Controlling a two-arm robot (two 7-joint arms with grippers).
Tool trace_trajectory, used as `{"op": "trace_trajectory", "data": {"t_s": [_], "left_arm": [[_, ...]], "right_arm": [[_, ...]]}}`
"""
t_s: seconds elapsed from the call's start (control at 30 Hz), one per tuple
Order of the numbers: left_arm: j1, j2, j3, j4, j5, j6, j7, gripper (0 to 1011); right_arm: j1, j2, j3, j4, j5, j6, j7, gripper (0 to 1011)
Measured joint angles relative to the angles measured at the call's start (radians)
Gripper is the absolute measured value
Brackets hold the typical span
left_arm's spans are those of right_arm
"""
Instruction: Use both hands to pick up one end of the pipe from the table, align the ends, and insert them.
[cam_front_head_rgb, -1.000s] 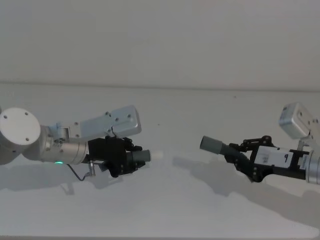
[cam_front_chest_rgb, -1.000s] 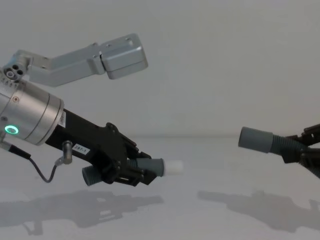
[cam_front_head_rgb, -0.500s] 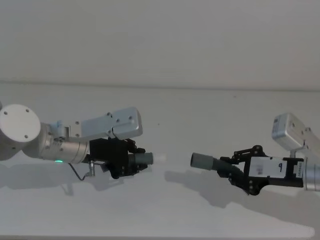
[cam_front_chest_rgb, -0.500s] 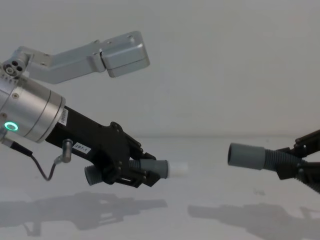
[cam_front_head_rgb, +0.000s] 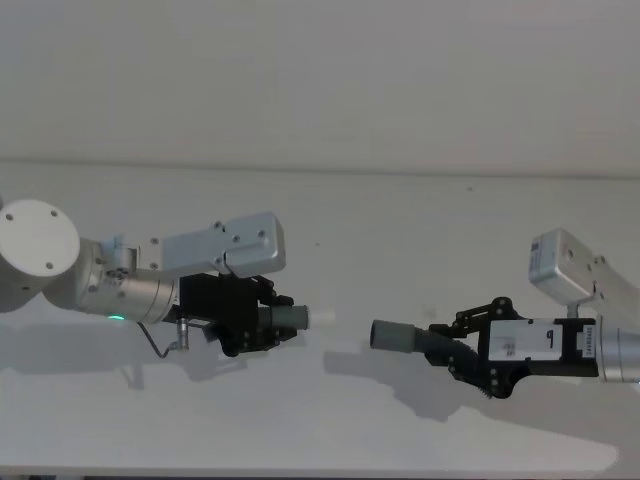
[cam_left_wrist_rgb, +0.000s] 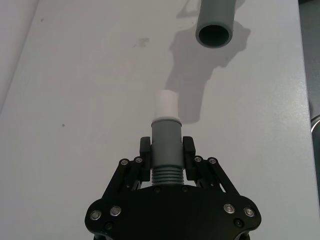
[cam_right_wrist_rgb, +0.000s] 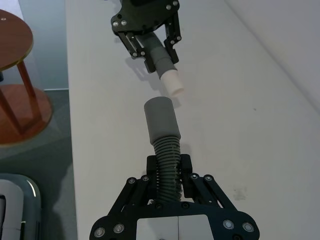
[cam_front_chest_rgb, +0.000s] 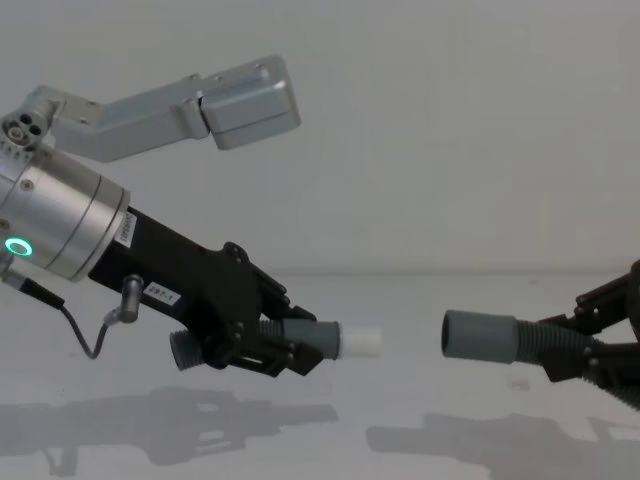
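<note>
Both pipe pieces hang above the white table, their ends facing across a short gap. My left gripper is shut on the ribbed piece with the white spigot tip. On the other side, my right gripper is shut on the ribbed hose of the second piece, whose grey socket cuff points at the spigot. Spigot and socket are apart and roughly level, the socket a little lower in the head view.
The table's back edge meets a plain wall. In the right wrist view a round wooden stool stands on the floor beyond the table's side edge. Shadows of both arms lie on the tabletop below them.
My right gripper has carried the socket piece leftward and slightly down, towards the spigot. The left gripper has edged right. The gap between the ends has narrowed.
</note>
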Motion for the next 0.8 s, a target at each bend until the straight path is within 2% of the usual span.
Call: {"op": "trace_trajectory", "data": {"t_s": [0.8], "left_arm": [[-0.027, -0.01, 0.025, 0.012, -0.021, -0.036, -0.022, 365]], "right_arm": [[0.036, -0.012, -0.044, 0.019, 0.003, 0.035, 0.009, 274]]}}
